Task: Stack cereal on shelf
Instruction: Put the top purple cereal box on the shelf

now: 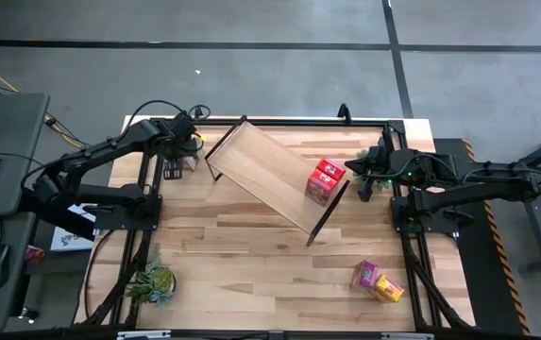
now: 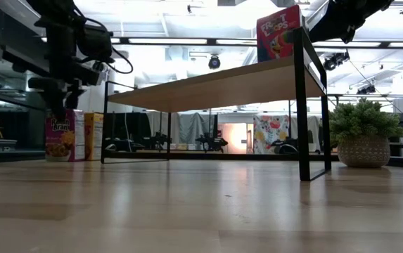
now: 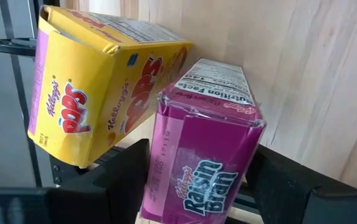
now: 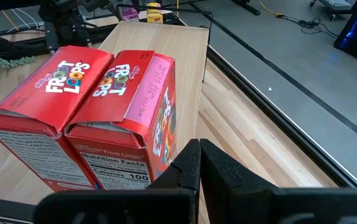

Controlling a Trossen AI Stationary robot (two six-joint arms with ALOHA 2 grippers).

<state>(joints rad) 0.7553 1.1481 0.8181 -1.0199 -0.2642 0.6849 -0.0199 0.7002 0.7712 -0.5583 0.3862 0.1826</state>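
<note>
Pale butcher-block tabletop (image 1: 251,246): beyond the long light-wood shelf (image 1: 261,170), the left gripper (image 3: 197,180) spreads wide around, not gripping, a magenta Raisin Bran box (image 3: 203,155), so squeezing comes next, judging by two red boxes (image 1: 323,180) shelved beside the shut, empty right gripper (image 4: 198,165).

You have a light-wood desk (image 1: 251,255) with black rails along its edges. On it the shelf (image 1: 261,170) stands at a slant across the far middle, black legs at both short ends. Two red cereal boxes (image 1: 323,181) lie side by side on the shelf's board, near its right end. At the desk's far-left edge you'll find a yellow box (image 3: 97,81) and a pink box (image 3: 197,155) touching. Another pink and yellow pair (image 1: 377,280) lies near the right front. A potted plant (image 1: 152,280) sits at the left front, a second plant (image 2: 359,137) by the right side.
</note>
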